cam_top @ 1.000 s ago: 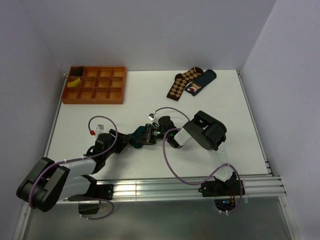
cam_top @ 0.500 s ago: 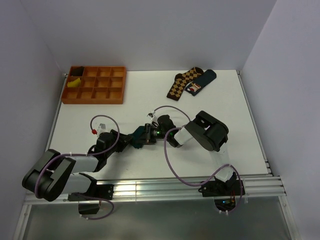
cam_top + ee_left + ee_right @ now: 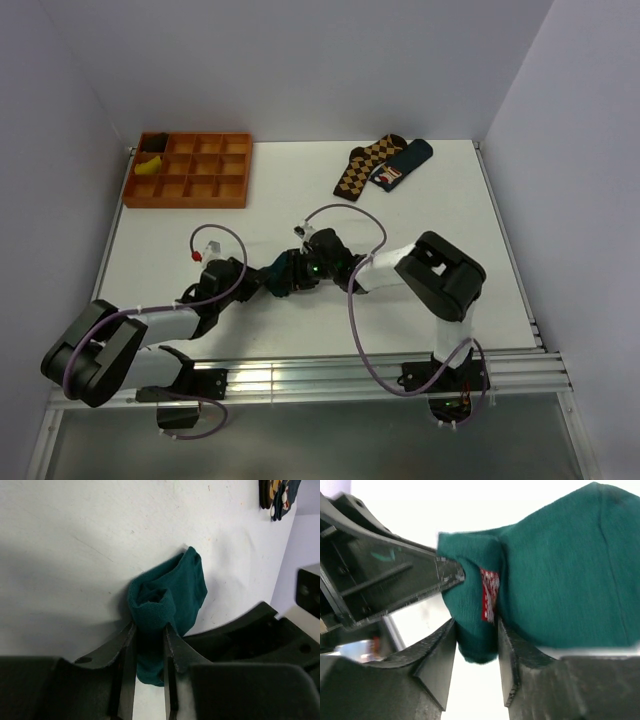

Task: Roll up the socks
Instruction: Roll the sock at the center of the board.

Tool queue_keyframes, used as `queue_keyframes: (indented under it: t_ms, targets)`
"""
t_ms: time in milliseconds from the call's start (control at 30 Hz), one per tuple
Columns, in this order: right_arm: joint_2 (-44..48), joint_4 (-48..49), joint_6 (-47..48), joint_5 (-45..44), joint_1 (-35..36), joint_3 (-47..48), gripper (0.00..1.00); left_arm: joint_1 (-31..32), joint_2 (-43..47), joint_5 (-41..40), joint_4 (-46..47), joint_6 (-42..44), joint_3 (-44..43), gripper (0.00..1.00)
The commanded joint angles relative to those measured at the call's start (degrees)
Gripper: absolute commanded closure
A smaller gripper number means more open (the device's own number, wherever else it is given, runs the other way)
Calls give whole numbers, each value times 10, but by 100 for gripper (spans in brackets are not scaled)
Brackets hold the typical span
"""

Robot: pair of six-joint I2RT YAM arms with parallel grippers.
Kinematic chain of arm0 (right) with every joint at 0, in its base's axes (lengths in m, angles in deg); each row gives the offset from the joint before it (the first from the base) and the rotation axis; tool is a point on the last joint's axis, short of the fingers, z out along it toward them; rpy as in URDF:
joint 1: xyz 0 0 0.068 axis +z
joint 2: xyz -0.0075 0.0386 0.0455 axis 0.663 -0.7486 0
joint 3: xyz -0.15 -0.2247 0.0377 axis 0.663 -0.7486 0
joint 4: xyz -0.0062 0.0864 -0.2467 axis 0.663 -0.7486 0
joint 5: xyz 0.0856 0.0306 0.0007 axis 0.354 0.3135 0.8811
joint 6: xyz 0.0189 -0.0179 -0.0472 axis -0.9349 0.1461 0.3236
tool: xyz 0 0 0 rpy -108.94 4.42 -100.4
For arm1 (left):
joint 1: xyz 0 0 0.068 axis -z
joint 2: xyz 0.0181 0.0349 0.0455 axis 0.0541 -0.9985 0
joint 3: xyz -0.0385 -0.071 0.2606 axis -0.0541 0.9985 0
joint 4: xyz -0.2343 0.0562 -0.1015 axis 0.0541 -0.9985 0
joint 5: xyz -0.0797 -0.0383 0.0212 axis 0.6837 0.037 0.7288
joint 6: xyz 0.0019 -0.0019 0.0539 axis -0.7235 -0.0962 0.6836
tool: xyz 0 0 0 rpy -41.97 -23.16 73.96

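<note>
A dark teal sock (image 3: 279, 272) lies bunched at the table's middle, between my two grippers. My left gripper (image 3: 258, 284) comes at it from the left and is shut on a rolled fold of the sock (image 3: 160, 600), which fills the narrow gap between its fingers (image 3: 126, 650). From the right, my right gripper (image 3: 297, 274) holds another fold of the sock (image 3: 555, 580). That fold has a red patch (image 3: 489, 594) and touches both fingers (image 3: 442, 652). A second dark sock (image 3: 403, 163) with a colourful patch lies at the back right.
Brown argyle socks (image 3: 362, 168) lie next to the second dark sock. An orange compartment tray (image 3: 214, 187) stands at the back left, with a yellow thing (image 3: 148, 166) and a dark thing in its left cells. The left arm's black finger (image 3: 380, 580) crosses the right wrist view.
The left jaws have closed onto the sock. The right jaws have widened round their fold. The right arm's elbow has swung out to the right and both grippers have shifted slightly right.
</note>
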Motion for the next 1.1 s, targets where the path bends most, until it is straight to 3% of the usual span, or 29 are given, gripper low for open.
queue_keyframes:
  t_ms: [0, 200, 467, 733, 1067]
  targets:
    - [68, -99, 84, -103, 17, -22, 54, 12, 14, -38, -55, 34, -21, 99]
    - [138, -100, 155, -238, 64, -41, 49, 28, 8, -52, -103, 42, -50, 100]
    - [153, -54, 258, -359, 136, -52, 37, 36, -4, -56, -143, 42, -74, 100]
    - [130, -15, 331, -455, 190, -34, 36, 40, -10, -52, -167, 42, -88, 100]
    - [66, -3, 371, -491, 221, -10, 39, 40, -12, -46, -175, 35, -94, 100]
